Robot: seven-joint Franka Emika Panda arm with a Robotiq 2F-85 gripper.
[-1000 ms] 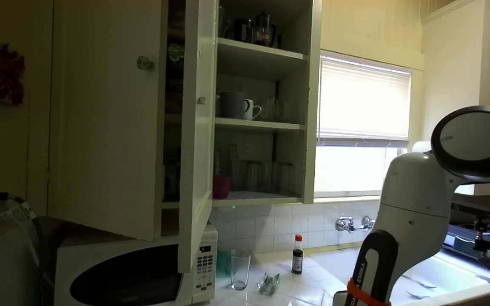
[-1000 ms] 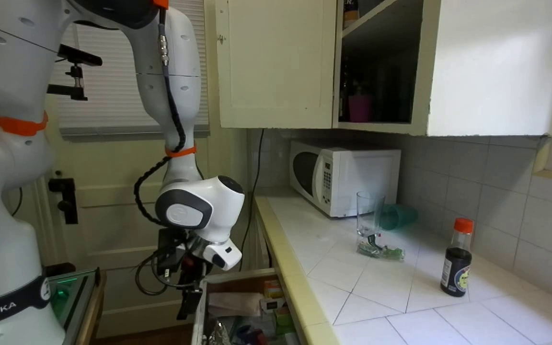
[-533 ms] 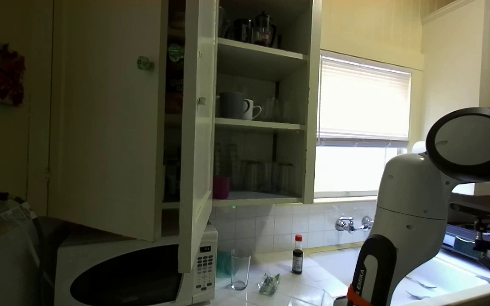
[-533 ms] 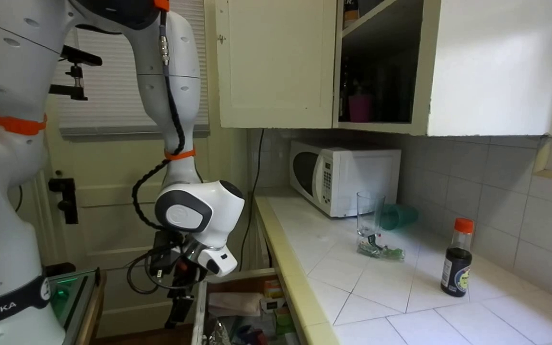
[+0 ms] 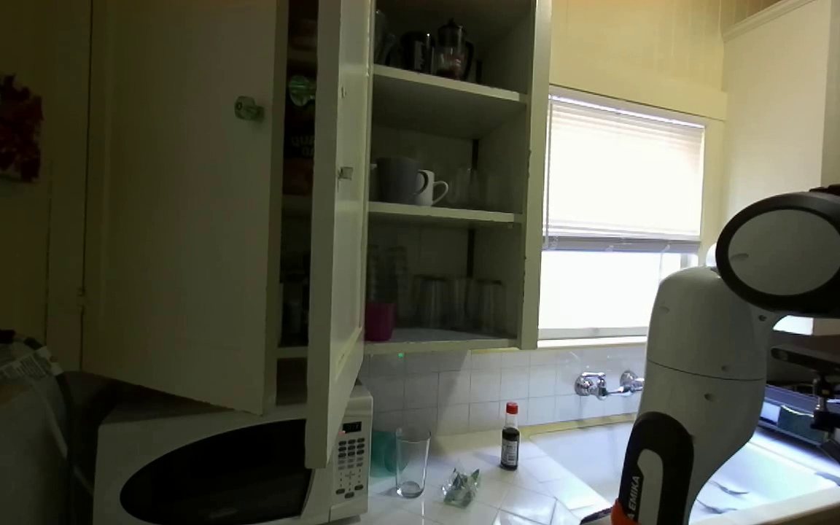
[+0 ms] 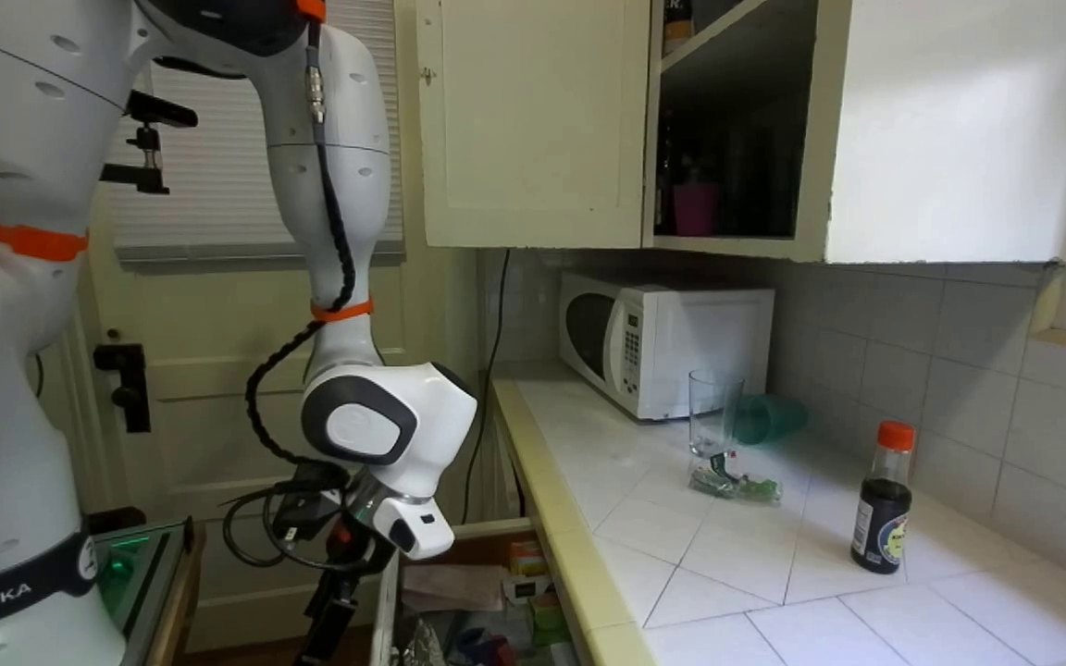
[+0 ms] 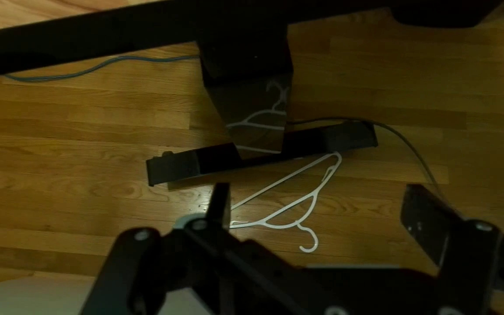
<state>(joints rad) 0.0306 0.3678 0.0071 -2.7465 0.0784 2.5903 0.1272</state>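
Tool [image 7: 317,203] is kinda hanging there spread and empty near the drawer [image 6: 386,606], which is jutting out below the front edge of the table [image 6: 625,527], probably so its boxes [image 6: 547,622] are sitting within reach. White hanger [image 7: 288,208] is just lying on the floor [image 7: 81,144] lol.

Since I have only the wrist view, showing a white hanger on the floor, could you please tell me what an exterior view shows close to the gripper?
Observer: In an exterior view, a pulled-out drawer holding small boxes appears just beside the gripper.
Operator: Thank you; does anything stand on the counter?
Observer: Yes, a red-capped bottle stands upright there, visible in both exterior views.
Operator: And is anything open higher up, please?
Observer: Yes, a cabinet door stands open in both exterior views.
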